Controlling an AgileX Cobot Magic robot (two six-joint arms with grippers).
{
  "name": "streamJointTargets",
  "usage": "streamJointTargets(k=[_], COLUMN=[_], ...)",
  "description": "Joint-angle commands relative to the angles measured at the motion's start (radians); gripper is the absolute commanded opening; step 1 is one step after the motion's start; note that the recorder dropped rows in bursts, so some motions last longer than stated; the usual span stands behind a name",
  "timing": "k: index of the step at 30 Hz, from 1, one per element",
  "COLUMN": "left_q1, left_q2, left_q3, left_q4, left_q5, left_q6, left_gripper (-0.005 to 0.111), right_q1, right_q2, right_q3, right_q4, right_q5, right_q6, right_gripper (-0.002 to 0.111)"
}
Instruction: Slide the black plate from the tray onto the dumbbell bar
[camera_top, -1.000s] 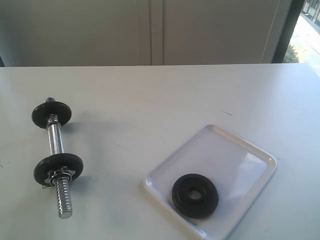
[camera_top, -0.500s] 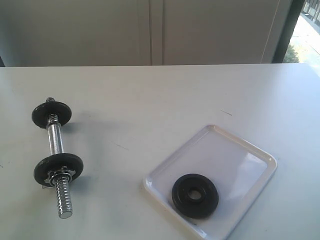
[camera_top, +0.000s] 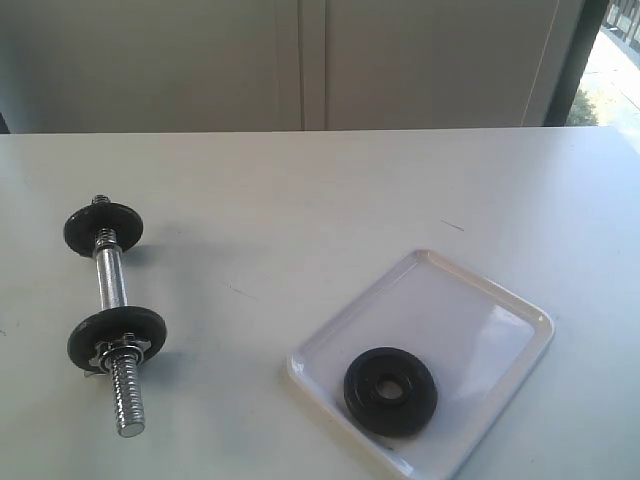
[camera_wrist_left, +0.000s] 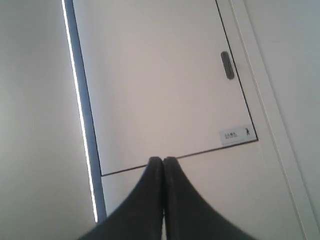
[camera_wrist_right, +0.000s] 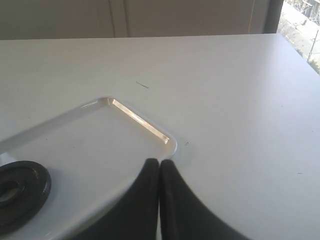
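Note:
The black plate (camera_top: 390, 391) lies flat in the near part of the white tray (camera_top: 470, 300), at the right front of the table. The dumbbell bar (camera_top: 112, 310) lies at the left, with a black disc near each end and one bare threaded end pointing toward the front. Neither gripper shows in the exterior view. In the right wrist view my right gripper (camera_wrist_right: 159, 162) is shut on nothing, above the tray (camera_wrist_right: 100, 145), with the black plate (camera_wrist_right: 20, 192) off to one side. My left gripper (camera_wrist_left: 163, 160) is shut and empty, facing a white cabinet door.
The white table (camera_top: 300, 200) runs back to a wall of pale cabinet doors (camera_top: 300, 60). A bright window edge (camera_top: 615, 50) is at the far right. A small dark mark (camera_top: 453, 225) sits on the tabletop behind the tray.

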Motion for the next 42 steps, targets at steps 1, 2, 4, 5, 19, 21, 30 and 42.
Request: streamJointTargets(k=[1, 2, 4, 5, 19, 21, 30, 42], left_q1=[0.001, 0.001, 0.001, 0.001, 0.001, 0.001, 0.001, 0.001], left_q2=[-0.003, -0.003, -0.003, -0.003, 0.089, 0.155, 0.278, 0.276], left_q3=[0.004, 0.004, 0.004, 0.004, -0.105, -0.151, -0.249, -0.260], left_q4=[0.000, 0.000, 0.000, 0.000, 0.000, 0.000, 0.059, 0.068], left_q5=[-0.108, -0.114, -0.120, -0.123, -0.117, -0.120, -0.242, -0.376], left_q6=[-0.055, -0.074, -0.109, -0.120, -0.157, -0.159, -0.223, -0.362], left_gripper=[0.000, 0.000, 0.000, 0.000, 0.000, 0.000, 0.000, 0.000], right_q1=[0.002, 0.002, 0.002, 0.002, 0.011, 0.011, 0.011, 0.011], right_q2=[-0.005, -0.005, -0.005, -0.005, -0.005, -0.005, -0.005, -0.005], right_q3=[0.005, 0.005, 0.005, 0.005, 0.005, 0.005, 0.005, 0.005], right_q4=[0.000, 0.000, 0.000, 0.000, 0.000, 0.000, 0.000, 0.000], right_q5=[-0.009, -0.009, -0.009, -0.009, -0.009, -0.009, -0.009, -0.009], right_q6=[0.003, 0.003, 0.003, 0.003, 0.003, 0.003, 0.003, 0.003], right_gripper=[0.000, 0.000, 0.000, 0.000, 0.000, 0.000, 0.000, 0.000])
